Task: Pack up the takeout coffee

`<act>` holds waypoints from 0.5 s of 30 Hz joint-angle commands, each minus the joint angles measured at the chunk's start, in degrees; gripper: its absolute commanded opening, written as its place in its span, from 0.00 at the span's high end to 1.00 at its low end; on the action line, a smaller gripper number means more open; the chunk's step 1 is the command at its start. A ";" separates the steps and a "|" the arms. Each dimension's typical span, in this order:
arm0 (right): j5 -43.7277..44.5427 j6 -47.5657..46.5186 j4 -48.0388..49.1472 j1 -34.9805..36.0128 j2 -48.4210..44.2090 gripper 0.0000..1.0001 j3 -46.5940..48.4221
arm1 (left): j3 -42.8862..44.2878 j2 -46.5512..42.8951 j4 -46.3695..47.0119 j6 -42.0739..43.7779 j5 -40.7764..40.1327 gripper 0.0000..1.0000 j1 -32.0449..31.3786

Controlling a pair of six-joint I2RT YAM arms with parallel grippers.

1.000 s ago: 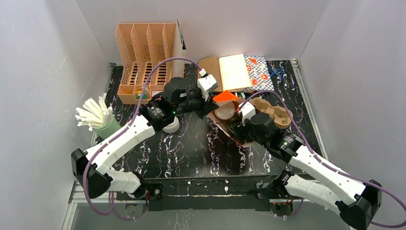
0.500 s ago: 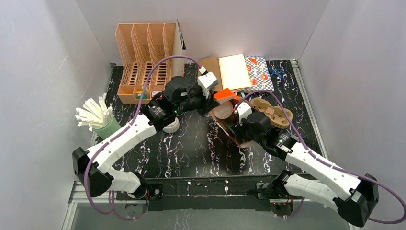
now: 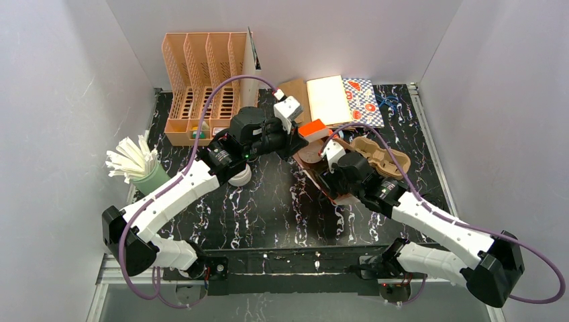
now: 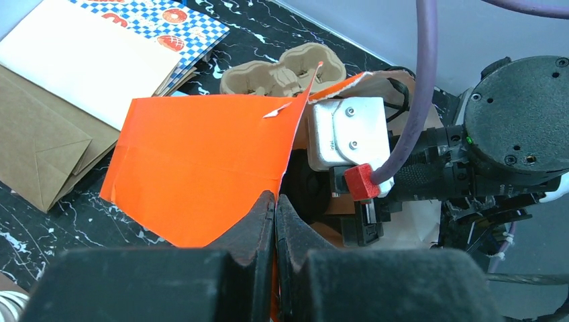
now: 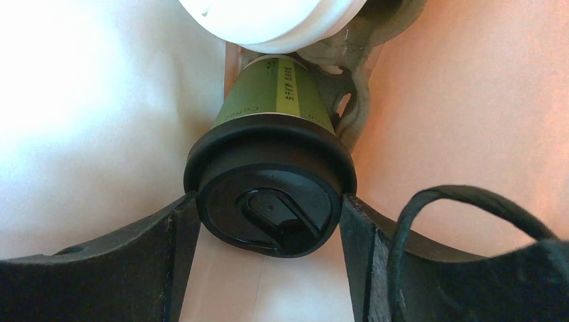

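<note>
A dark green takeout cup (image 5: 278, 94) with a black lid (image 5: 268, 201) lies inside an orange paper bag (image 4: 201, 154), its lid facing the right wrist camera. My right gripper (image 5: 268, 204) is shut on this cup, with one finger against each side of the lid. A second cup's white lid (image 5: 268, 17) shows just beyond it, against a pulp carrier (image 5: 352, 87). My left gripper (image 4: 276, 201) is shut on the bag's rim and holds the mouth open. In the top view the left gripper (image 3: 300, 134) is at the bag mouth and the right gripper (image 3: 327, 161) reaches inside it.
A pulp cup carrier (image 3: 382, 154) lies right of the bag. Flat paper bags (image 3: 329, 100) are stacked at the back. An orange file rack (image 3: 204, 74) stands at the back left. A green holder of white sticks (image 3: 137, 164) is at the left. A white cup (image 3: 240, 176) sits under the left arm.
My right arm has shifted forward and left, but its gripper has hardly moved in the bag. My left gripper has pulled the orange rim slightly up and back.
</note>
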 commanded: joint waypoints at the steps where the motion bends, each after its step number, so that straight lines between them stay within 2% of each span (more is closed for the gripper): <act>1: 3.94 -1.73 -1.75 -0.17 -0.88 0.99 1.60 | 0.08 -2.78 3.78 -2.50 1.15 1.00 0.20; 9: 9.72 -0.59 0.19 -0.12 -4.63 0.99 -1.23 | 0.75 -2.03 3.44 -3.59 1.56 1.00 0.26; 15: 10.45 0.05 -0.18 -0.12 -4.45 0.99 -0.48 | 0.58 -1.90 2.99 -3.48 1.50 1.00 0.25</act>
